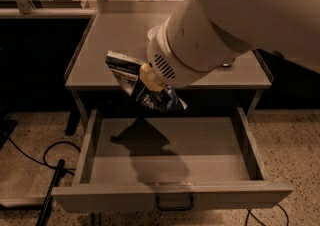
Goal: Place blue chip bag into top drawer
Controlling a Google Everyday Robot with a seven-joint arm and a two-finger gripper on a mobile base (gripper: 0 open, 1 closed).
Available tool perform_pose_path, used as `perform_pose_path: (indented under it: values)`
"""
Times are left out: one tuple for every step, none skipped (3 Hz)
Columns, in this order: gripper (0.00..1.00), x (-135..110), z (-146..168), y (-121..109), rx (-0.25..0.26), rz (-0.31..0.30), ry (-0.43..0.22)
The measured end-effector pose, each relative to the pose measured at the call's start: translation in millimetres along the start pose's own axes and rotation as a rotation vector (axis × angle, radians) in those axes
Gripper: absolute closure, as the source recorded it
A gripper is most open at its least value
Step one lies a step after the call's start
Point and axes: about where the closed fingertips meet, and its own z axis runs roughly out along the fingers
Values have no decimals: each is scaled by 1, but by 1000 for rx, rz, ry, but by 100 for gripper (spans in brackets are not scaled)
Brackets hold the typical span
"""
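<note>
The blue chip bag [142, 89] is dark blue foil with white patches. It hangs in the air over the back edge of the open top drawer [170, 156], in front of the tabletop's front edge. My gripper [150, 81] is shut on the blue chip bag; a yellowish fingertip [149, 76] presses on its middle. The big white arm [200, 40] hides the rest of the gripper. The drawer is pulled fully out, its grey floor bare, with the bag's shadow on it. Its dark bail handle [174, 203] is at the front centre.
The grey tabletop [120, 35] lies behind the drawer. The arm hides most of a white bowl [151, 33] and a can [229, 63] on it. Black cables [50, 165] lie on the speckled floor at left. A desk and chair base stand at the back.
</note>
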Motion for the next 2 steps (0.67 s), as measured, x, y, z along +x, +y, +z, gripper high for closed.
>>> perform_pose_path:
  values:
    - [100,20,11,9,-47,55,15]
    - [100,60,29,22,-104,139,47]
